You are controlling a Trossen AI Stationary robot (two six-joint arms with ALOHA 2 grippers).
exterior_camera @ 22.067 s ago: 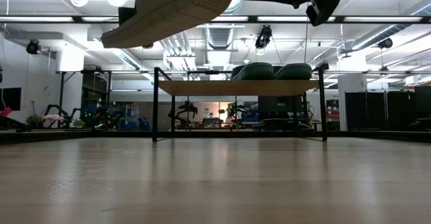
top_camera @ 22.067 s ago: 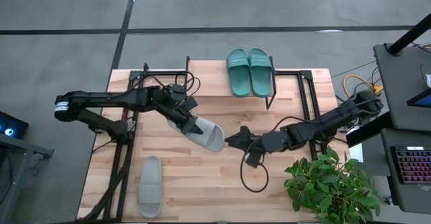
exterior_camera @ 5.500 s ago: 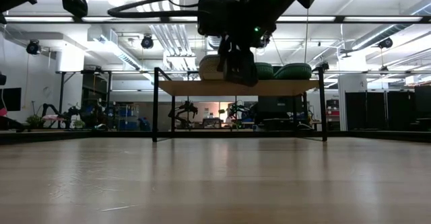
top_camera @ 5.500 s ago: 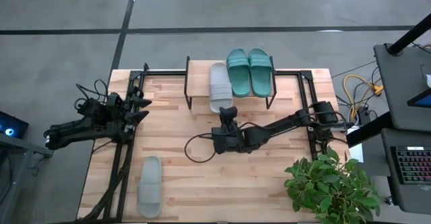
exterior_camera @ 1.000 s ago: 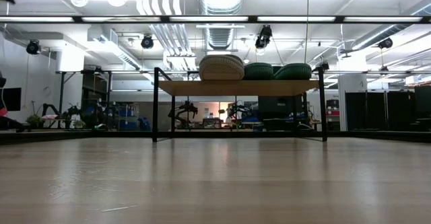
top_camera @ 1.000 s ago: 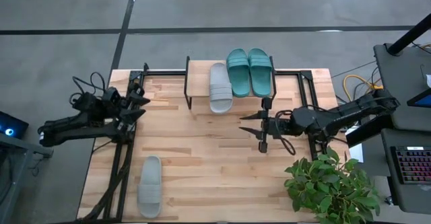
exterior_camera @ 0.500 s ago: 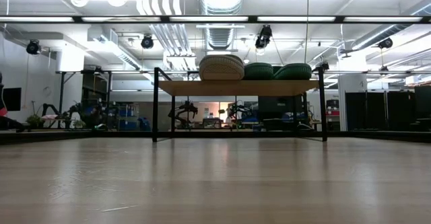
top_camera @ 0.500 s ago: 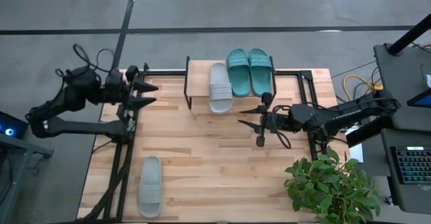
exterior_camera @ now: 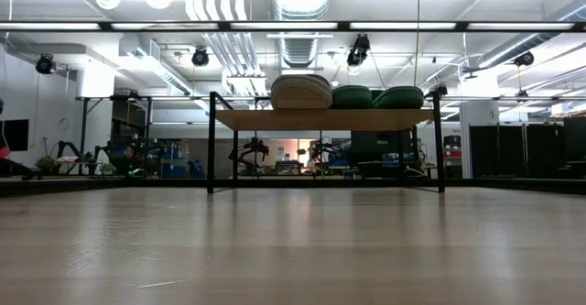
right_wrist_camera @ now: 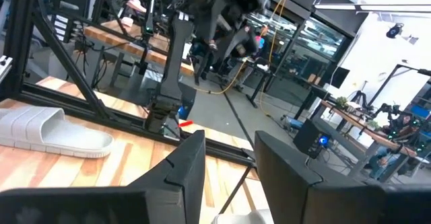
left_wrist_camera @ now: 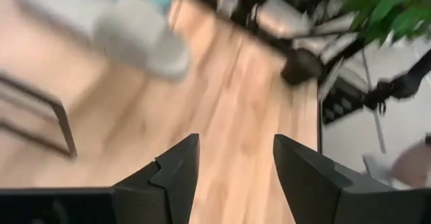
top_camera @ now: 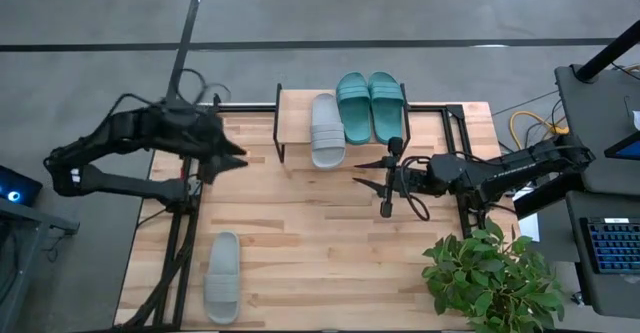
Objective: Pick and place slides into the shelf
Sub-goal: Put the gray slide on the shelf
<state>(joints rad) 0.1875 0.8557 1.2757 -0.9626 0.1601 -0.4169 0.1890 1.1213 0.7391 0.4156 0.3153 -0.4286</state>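
left claw swung toward shelf — fingers apart, empty | right claw parted, empty — waiting

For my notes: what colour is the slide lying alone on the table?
Light grey slide, clearest in the high view.

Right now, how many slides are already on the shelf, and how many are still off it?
3 on the shelf: one light grey slide and the teal-green pair beside it. 1 off it: the other light grey slide, lying on the table near its front left corner. None appear hidden.
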